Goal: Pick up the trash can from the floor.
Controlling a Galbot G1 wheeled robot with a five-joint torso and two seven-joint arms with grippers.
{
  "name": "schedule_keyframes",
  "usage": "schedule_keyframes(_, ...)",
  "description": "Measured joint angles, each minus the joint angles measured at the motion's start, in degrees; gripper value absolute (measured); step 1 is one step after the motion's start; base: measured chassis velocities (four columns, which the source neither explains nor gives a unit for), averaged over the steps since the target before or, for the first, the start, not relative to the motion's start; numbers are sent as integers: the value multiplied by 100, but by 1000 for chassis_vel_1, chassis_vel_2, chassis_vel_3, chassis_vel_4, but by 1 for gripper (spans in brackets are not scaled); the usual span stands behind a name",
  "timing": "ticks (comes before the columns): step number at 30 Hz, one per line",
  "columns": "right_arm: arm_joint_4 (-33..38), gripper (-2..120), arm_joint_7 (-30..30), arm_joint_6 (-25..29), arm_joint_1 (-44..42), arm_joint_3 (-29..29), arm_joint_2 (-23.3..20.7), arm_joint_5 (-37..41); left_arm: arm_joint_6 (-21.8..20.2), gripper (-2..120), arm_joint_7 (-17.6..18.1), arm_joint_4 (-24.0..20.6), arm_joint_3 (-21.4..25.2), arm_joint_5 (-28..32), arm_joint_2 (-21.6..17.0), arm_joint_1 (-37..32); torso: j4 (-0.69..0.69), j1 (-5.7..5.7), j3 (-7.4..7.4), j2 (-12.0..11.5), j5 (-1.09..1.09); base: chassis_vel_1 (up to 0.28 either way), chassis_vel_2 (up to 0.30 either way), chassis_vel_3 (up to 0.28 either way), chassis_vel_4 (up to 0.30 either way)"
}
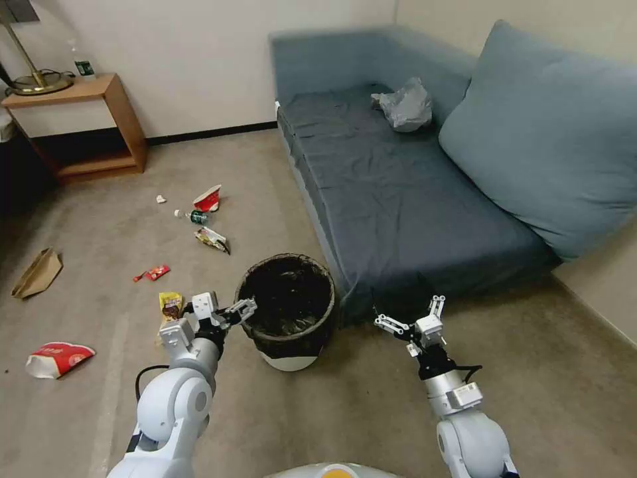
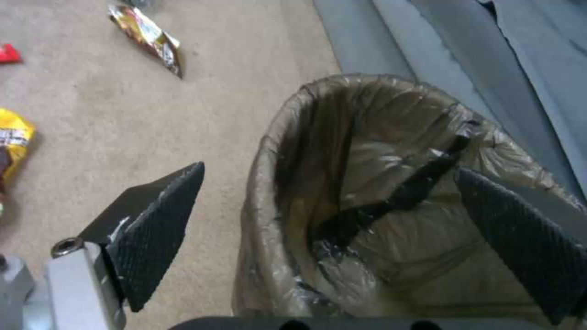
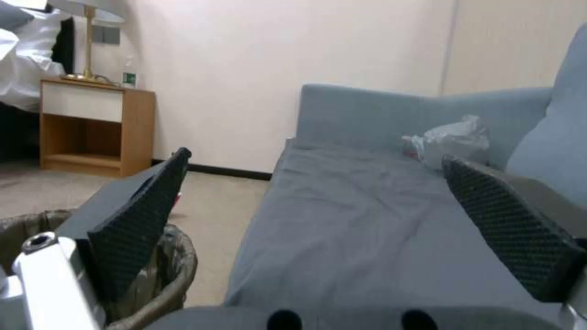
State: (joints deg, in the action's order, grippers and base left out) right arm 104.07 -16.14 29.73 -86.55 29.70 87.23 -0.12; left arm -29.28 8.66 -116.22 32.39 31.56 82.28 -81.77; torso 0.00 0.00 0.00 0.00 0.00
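Left gripper (image 1: 222, 307) spread at trash can (image 1: 286, 312) rim

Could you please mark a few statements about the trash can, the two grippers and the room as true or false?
1. The trash can stands upright on the floor. True.
2. The left gripper is shut on the can's rim. False: its jaws are open, straddling the rim without gripping it.
3. The right gripper is open, in front of the sofa. True.
4. The trash can holds a red-and-white paper cup. False: it holds nothing but its dark liner; a cup lies on the floor.
5. A crumpled plastic bag lies on the sofa. True.
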Motion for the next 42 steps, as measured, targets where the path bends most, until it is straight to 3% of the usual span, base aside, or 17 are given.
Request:
schedule_keyframes(9, -20, 100, -54, 77, -44, 7, 11, 23, -254, 100, 327, 160, 30, 130, 104, 147, 0, 0, 0, 0, 0, 0, 0, 0, 0)
schedule_keyframes(23, -22, 100, -93, 95, -68, 55, -18, 70, -360, 96, 378, 532, 7, 315, 244, 403, 0, 0, 0, 0, 0, 0, 0, 0, 0)
schedule_keyframes(28, -47, 100, -97, 103, -49, 49, -4, 73, -438, 76, 461, 606, -4, 370, 274, 432, 0, 0, 0, 0, 1, 0, 0, 0, 0)
schedule_keyframes(32, -60, 100, -98, 108, -41, 47, -1, 74, -453, 69, 482, 637, 6, 381, 275, 436, 0, 0, 0, 0, 0, 0, 0, 0, 0)
schedule_keyframes(37, -71, 100, -116, 134, -32, 45, -7, 89, -456, 43, 473, 725, 25, 400, 274, 442, 0, 0, 0, 0, 0, 0, 0, 0, 0)
schedule_keyframes(42, -44, 100, -138, 144, -47, 51, -11, 117, -427, 28, 442, 814, 7, 357, 295, 439, 0, 0, 0, 0, 0, 0, 0, 0, 0)
